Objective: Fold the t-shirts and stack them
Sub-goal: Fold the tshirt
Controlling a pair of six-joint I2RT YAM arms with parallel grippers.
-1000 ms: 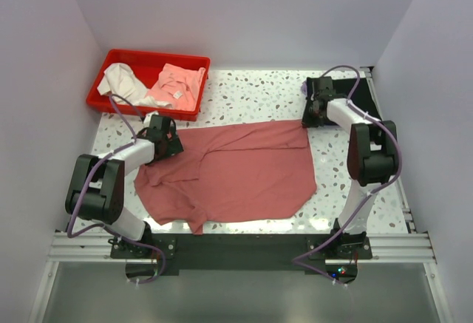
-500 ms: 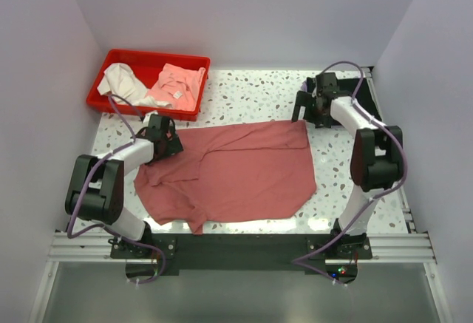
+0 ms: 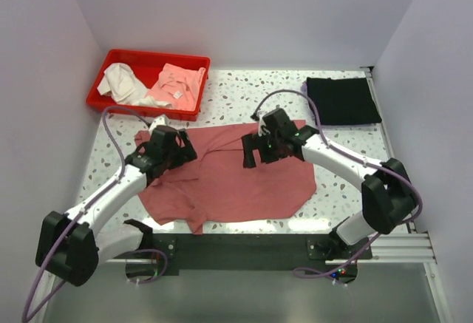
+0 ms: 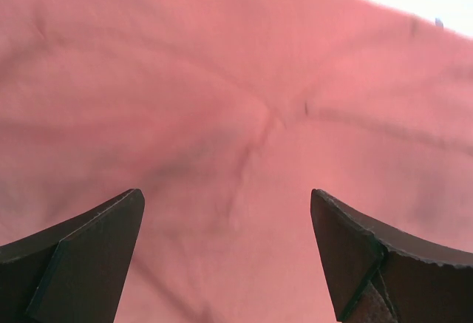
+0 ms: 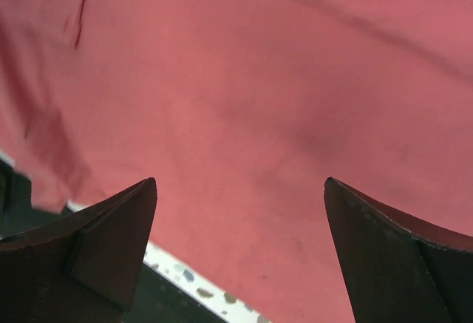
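A large dusty rose-red t-shirt (image 3: 244, 182) lies spread and rumpled over the middle of the speckled table. At the back right corner a black t-shirt (image 3: 341, 100) rests folded into a flat rectangle. My left gripper (image 3: 185, 149) hovers open over the red shirt's left part, and the cloth (image 4: 236, 116) fills its wrist view between the spread fingers. Over the shirt's upper middle my right gripper (image 3: 250, 153) is open too, empty, with red cloth (image 5: 281, 101) below it.
A red bin (image 3: 148, 83) at the back left holds a white garment (image 3: 122, 80) and a light pink one (image 3: 177, 83). White walls close in the table on three sides. A black rail (image 3: 244, 245) runs along the near edge.
The right gripper opened, let go of the red shirt's back right corner and swung left to above the red shirt. The left arm shifted right over the shirt.
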